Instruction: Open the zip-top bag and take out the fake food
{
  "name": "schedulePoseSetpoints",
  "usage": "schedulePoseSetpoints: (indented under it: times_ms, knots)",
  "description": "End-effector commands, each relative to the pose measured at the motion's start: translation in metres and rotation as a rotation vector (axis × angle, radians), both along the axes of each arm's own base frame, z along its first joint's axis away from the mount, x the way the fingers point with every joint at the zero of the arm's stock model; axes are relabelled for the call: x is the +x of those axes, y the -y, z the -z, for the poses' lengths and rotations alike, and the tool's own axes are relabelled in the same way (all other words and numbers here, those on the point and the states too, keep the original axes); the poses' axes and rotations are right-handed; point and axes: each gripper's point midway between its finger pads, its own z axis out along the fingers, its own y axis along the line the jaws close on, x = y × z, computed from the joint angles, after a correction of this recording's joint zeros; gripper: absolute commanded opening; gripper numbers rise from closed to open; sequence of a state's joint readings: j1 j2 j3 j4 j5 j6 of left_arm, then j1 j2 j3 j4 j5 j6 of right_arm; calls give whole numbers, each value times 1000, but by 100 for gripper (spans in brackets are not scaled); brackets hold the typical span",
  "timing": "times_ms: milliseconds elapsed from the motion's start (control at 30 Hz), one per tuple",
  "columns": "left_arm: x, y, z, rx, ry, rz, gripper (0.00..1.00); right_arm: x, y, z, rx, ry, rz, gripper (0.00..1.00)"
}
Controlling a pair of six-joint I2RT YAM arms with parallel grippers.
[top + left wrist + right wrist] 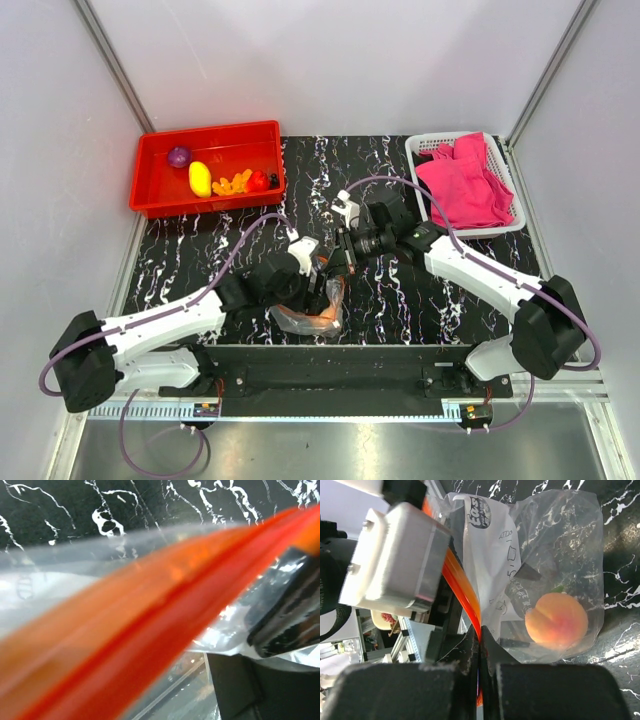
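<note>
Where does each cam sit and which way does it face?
Top external: above and behind the arm bases, facing down at the black marbled table; left arm and right arm meeting over the clear plastic zip-top bag.
Left wrist: against the bag's orange-red zip strip, blurred; own fingers unclear.
Right wrist: along its shut fingers pinching the strip, toward the orange peach-like ball inside the bag.
Shared: all three show the bag; both wrist views, its strip.

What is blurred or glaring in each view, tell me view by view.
Left wrist: the zip-top bag's orange strip fills the frame, smeared out of focus; the table behind looks sharper. Right wrist: the peach is crisp through the plastic, the right gripper a dark blur. Top external: even, sharp.
</note>
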State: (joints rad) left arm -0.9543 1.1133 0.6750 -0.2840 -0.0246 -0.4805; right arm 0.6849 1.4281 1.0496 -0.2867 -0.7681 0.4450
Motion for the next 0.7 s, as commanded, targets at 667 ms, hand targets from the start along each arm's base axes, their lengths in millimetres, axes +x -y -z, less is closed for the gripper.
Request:
schedulePoseSetpoints:
  times_ms: [667]
  knots:
    - [-21, 32, 33, -8, -147, 70, 77, 14, 8, -5, -3, 10, 97, 0]
